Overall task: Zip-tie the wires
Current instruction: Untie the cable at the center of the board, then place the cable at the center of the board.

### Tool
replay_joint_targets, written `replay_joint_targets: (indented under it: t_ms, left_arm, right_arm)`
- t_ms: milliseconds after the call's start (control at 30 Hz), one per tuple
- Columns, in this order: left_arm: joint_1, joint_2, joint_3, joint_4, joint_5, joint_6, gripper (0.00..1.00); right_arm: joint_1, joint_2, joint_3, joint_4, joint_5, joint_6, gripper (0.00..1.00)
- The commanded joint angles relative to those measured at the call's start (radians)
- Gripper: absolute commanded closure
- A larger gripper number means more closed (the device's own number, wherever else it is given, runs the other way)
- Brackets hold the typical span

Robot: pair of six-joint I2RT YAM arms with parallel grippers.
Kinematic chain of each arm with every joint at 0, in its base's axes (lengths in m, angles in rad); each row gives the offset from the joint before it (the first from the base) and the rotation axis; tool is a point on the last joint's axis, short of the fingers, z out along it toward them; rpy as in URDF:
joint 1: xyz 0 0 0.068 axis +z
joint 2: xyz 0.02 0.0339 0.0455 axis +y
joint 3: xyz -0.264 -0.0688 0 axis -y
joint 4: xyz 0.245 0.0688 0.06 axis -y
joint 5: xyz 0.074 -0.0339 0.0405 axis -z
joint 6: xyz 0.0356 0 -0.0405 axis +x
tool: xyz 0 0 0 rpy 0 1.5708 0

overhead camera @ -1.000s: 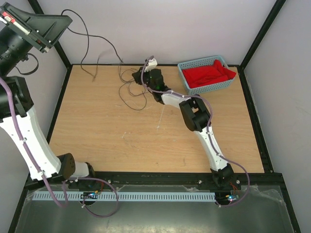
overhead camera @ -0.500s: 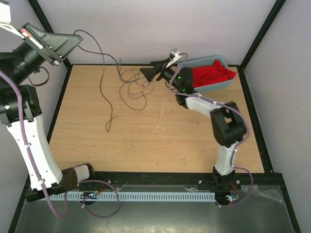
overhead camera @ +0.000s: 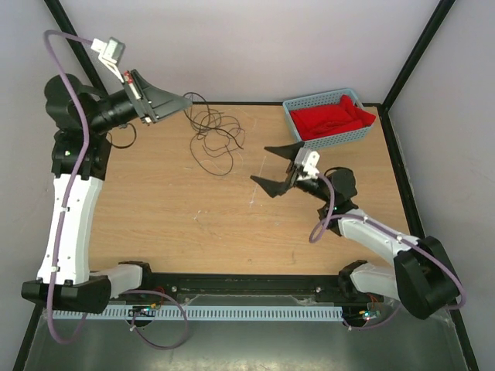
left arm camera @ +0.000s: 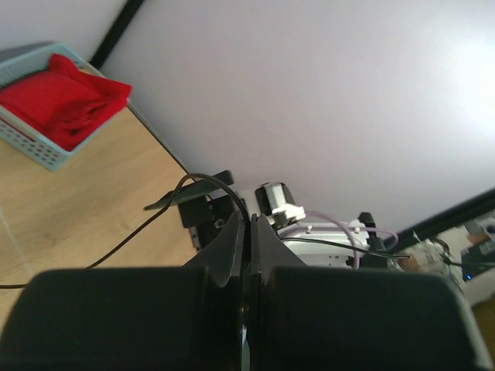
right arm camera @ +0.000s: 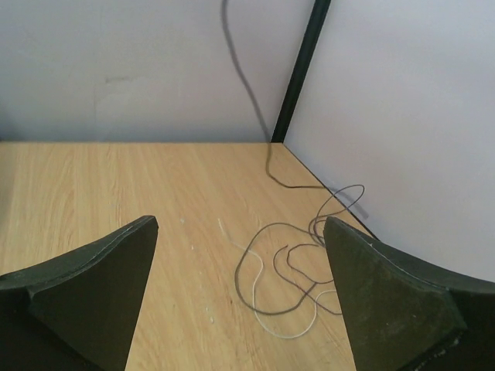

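Pinching one of the wires (overhead camera: pixel 210 127) in its closed jaws, the left gripper (overhead camera: pixel 188 99) is nearer, while the wide-open right gripper (overhead camera: pixel 260 164) faces them from the right.

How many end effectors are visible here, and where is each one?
2. The left end effector is raised near the far-left corner, shut on one of the wires. The right end effector hovers open above the table.

The left arm stands tall over the left edge of the table (overhead camera: pixel 155 201), forearm reaching toward the far-left corner. The left gripper (overhead camera: pixel 182 100) sits high, its fingers (left arm camera: pixel 232 247) pressed together on the wires (left arm camera: pixel 199 175). The right arm lies low from the near-right corner. The right gripper (overhead camera: pixel 261 164) gapes wide near the table's middle, pointing left.
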Motion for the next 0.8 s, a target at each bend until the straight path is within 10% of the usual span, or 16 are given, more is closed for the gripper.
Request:
replay_joint_targets:
  t_ms: [0, 400, 767]
  left_arm:
    - [-0.090, -0.003, -0.001, 0.076, -0.034, -0.012, 1.00]
    - [-0.305, 0.073, 0.054, 0.112, -0.076, -0.067, 1.00]
    - [-0.311, 0.072, 0.080, 0.114, -0.059, -0.068, 1.00]
  right_arm:
    - [0.062, -0.057, -0.091, -0.013, 0.028, -0.240, 0.01]
    - [0.190, 0.320, 0.003, 0.204, 0.009, -0.146, 0.01]
    - [0.216, 0.317, -0.124, 0.326, -0.023, -0.082, 0.03]
